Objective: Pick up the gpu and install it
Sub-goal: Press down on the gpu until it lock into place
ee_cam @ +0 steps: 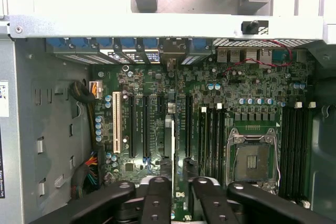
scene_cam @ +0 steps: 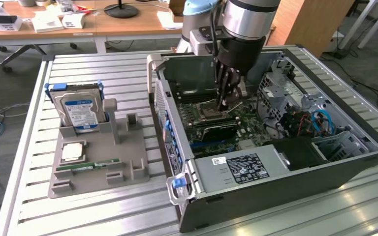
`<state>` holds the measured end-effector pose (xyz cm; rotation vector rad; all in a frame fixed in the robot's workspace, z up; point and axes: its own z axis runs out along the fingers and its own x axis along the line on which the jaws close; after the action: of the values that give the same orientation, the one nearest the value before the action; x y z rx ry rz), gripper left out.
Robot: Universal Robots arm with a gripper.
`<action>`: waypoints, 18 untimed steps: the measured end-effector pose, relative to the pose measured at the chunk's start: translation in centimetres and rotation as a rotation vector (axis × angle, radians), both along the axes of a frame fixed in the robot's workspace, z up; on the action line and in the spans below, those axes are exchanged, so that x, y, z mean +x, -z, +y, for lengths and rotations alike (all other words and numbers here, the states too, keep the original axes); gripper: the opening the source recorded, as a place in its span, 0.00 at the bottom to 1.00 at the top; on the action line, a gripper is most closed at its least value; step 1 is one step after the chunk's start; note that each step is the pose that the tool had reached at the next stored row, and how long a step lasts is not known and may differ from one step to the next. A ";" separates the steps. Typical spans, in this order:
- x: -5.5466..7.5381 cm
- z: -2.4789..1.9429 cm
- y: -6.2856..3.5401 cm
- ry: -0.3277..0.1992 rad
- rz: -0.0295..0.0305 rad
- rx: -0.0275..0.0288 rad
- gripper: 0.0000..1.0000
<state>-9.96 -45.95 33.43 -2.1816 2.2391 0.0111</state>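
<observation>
The gpu (scene_cam: 218,131) stands on edge on the motherboard inside the open computer case (scene_cam: 287,187), dark face showing. In the wrist view the gpu (ee_cam: 169,136) is a thin strip running straight away between the expansion slots. My gripper (scene_cam: 225,105) hangs low in the case right over the card's far end. In the wrist view my gripper (ee_cam: 178,174) straddles the card's upper edge with one black finger on each side. The jaws are half closed and still open, with a little space showing beside the card.
Left of the case a grey parts tray (scene_cam: 133,164) holds a blue-labelled hard drive (scene_cam: 78,111), a square chip (scene_cam: 73,152) and a green memory stick (scene_cam: 87,167). The bare processor socket (ee_cam: 253,157) and memory slots (ee_cam: 212,140) flank the card. Case walls close in around the arm.
</observation>
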 end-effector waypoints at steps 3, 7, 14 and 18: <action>0.0 0.00 0.00 0.000 0.0000 0.0000 0.14; 0.0 0.00 0.00 0.000 0.0001 0.0000 0.11; 0.0 0.11 0.00 0.000 0.0000 -0.0001 0.11; 0.0 0.29 0.01 0.000 0.0000 0.0000 0.11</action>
<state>-9.96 -45.66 33.42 -2.1815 2.2392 0.0111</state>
